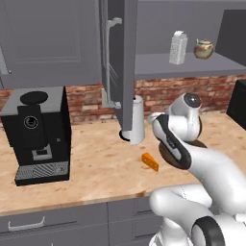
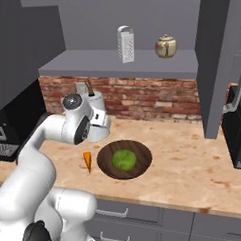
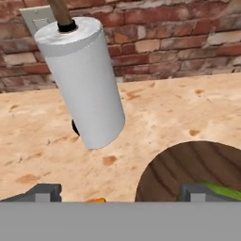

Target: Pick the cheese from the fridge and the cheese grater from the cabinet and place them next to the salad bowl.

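The cheese [image 2: 87, 161] lies on the surface [image 2: 195, 163] at centre left of the right base view, just beside the salad bowl [image 2: 124, 159], so that half looks done. The cheese grater [image 2: 125, 43] stands upright on the open cabinet's shelf [image 2: 89, 61] near the top of the frame, left of a teapot [image 2: 165, 46]. The pincer [image 3: 120, 190] is spread wide and empty, high above the counter, facing a white paper roll [image 3: 84, 80]. The sensible next move is to lift clear of the roll, rise to shelf height, approach the grater squarely and clamp its narrow upper body, keeping away from the teapot.
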